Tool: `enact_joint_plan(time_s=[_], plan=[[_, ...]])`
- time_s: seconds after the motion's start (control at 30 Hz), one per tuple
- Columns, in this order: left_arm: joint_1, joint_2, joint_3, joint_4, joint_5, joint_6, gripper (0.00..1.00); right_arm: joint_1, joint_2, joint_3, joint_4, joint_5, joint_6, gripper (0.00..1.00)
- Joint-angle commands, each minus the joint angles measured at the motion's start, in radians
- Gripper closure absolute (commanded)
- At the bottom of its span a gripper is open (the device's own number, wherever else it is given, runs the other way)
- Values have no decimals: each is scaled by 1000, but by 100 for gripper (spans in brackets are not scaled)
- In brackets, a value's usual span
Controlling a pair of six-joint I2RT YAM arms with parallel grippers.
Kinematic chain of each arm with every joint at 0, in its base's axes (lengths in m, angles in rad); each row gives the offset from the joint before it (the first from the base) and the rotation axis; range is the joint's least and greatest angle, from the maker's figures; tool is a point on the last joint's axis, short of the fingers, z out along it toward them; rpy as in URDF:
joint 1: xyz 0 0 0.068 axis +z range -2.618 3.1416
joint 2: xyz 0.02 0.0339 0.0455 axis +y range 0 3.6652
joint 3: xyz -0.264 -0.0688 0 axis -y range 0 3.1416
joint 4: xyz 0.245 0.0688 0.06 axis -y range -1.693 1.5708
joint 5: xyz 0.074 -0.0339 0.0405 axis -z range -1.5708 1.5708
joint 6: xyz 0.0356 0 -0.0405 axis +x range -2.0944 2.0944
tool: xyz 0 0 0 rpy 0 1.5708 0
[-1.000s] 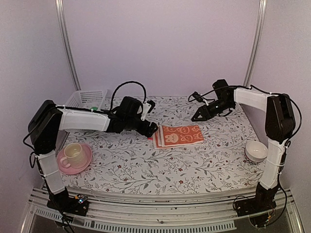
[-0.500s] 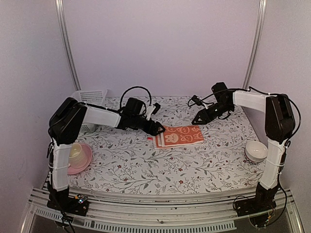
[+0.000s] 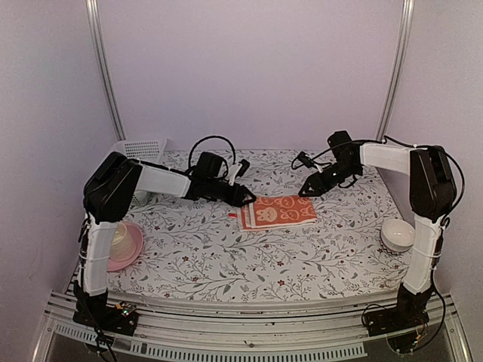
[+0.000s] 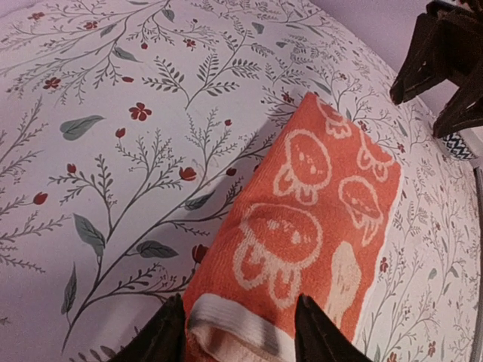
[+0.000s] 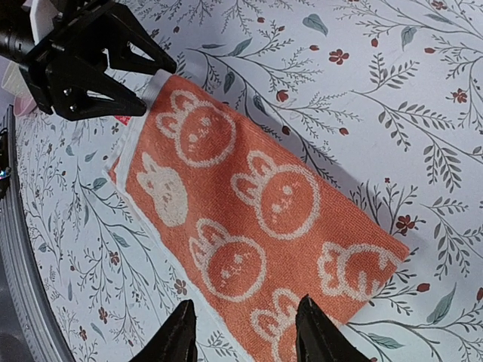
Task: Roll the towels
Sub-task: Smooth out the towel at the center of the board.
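Note:
One of the towels (image 3: 277, 210), orange-red with white bunny figures, lies folded flat near the middle of the flowered table. My left gripper (image 3: 243, 197) is low at the towel's left end. In the left wrist view its fingertips stand on either side of the white-hemmed end (image 4: 240, 335), touching the towel (image 4: 302, 219) with the jaws partly apart and the hem curling up between them. My right gripper (image 3: 307, 188) hovers over the far right end, open and holding nothing. The right wrist view has the towel (image 5: 256, 219) below its spread tips (image 5: 245, 335).
A white basket (image 3: 139, 148) stands at the back left behind the left arm. A pink saucer with a cup (image 3: 121, 243) sits near the left front. A small patterned bowl (image 3: 398, 234) is by the right arm's base.
My left arm has stretched out and brought its gripper down onto the towel's left end, and its jaws have narrowed. The right gripper has stayed about in place, still open.

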Motion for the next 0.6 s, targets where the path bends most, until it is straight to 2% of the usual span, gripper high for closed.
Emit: enact_joint_plan(time_s=[0.0, 0.17, 0.33, 0.57], plan=[[19, 11, 15, 16, 14, -13, 57, -2, 20, -11, 26, 23, -8, 55], [17, -18, -29, 40, 19, -55, 74, -1, 33, -14, 40, 68, -3, 55], [17, -35, -43, 9, -37, -92, 85, -2, 43, -19, 60, 113, 1, 54], [17, -37, -33, -45, -155, -104, 85, -2, 65, -29, 96, 129, 10, 54]])
